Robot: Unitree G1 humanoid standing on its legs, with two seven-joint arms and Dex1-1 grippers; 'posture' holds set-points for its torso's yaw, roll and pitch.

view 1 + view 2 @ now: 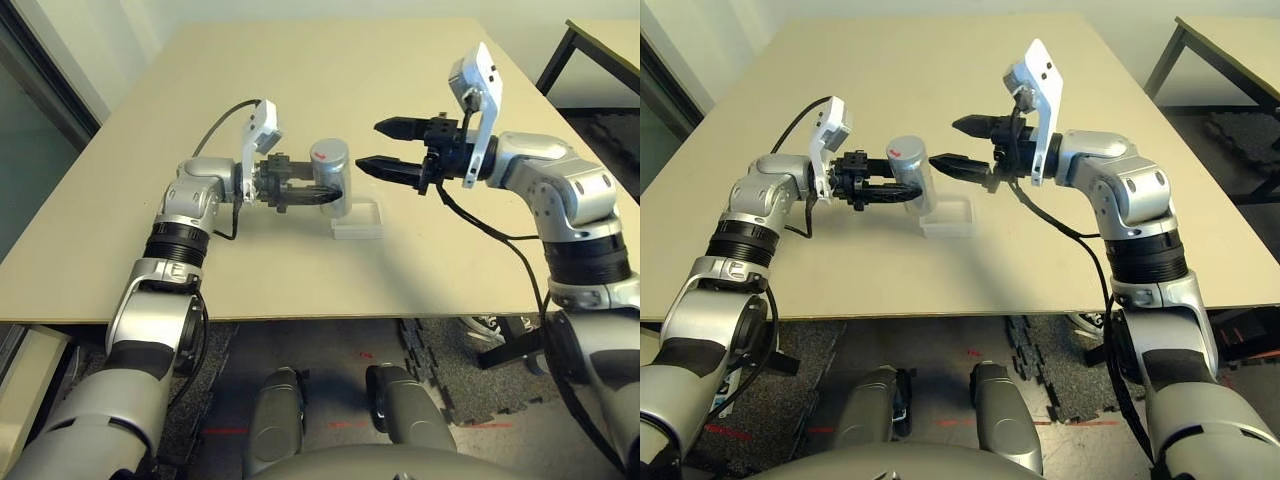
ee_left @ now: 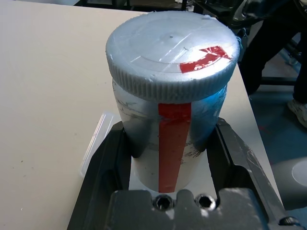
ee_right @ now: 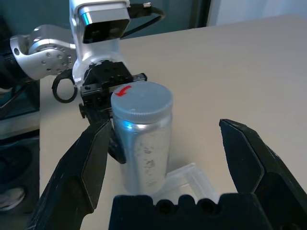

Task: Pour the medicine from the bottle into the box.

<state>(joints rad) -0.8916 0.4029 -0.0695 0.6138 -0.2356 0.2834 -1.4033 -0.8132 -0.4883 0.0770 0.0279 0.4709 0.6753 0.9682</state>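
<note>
The left fingers (image 1: 308, 193) grip the capped silvery cylindrical bottle with red marking (image 1: 332, 178); the clear plastic square box (image 1: 358, 222) sits at its five o'clock on the beige bench (image 1: 270, 270), while the black right fingers (image 1: 390, 172) stand open at the bottle's three o'clock

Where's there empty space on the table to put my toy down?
Behind the bottle, toward the far edge, the table is bare. So is the strip between the box and the near edge. It's crowded around the bottle: left end effector gripping it, right end effector close by.
</note>
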